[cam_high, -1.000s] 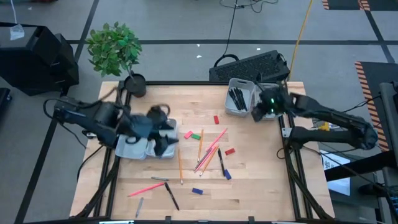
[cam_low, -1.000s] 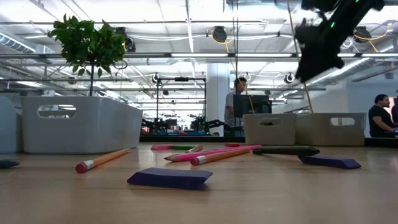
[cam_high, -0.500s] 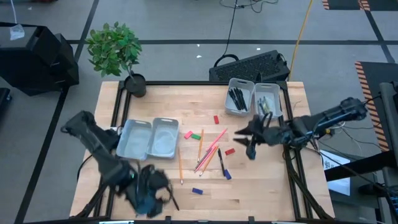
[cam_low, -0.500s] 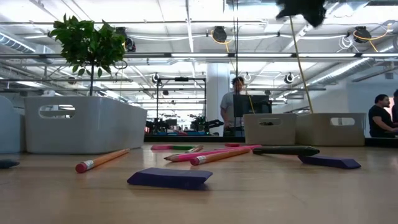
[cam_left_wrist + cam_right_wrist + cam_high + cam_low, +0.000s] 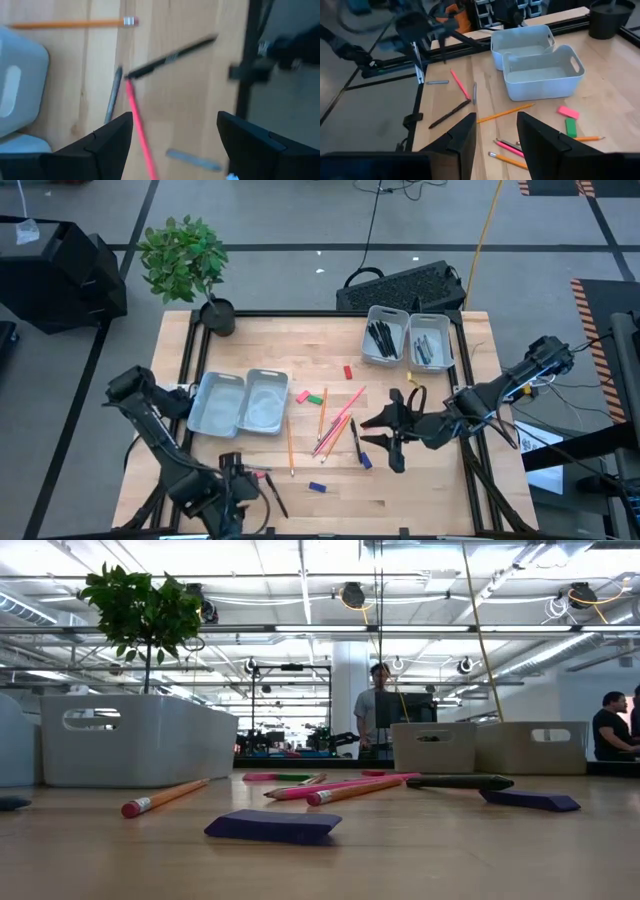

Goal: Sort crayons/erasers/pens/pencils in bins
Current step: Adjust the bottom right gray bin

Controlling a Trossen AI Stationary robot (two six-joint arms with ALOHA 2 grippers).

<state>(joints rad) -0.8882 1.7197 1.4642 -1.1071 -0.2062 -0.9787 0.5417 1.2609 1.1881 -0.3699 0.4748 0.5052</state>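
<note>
Grippers have both swung off the bins: left gripper (image 5: 238, 485), fingers apart and empty, now hangs at the tabletop's near-left edge over a pink pencil (image 5: 139, 127) and black pen (image 5: 172, 57); right gripper (image 5: 392, 430), also spread empty, moved from the far-right bins (image 5: 408, 340) to mid-table. Next pick-ups look imminent. Sticks are thin, smooth; bins are glossy, round-cornered plastic.

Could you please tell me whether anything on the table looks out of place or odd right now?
Nothing looks damaged or spilled. Pencils, pens and erasers lie loose on the wood. The left pair of bins looks empty; only the right pair holds items. Both the left pincer and right pincer are open, holding nothing.
</note>
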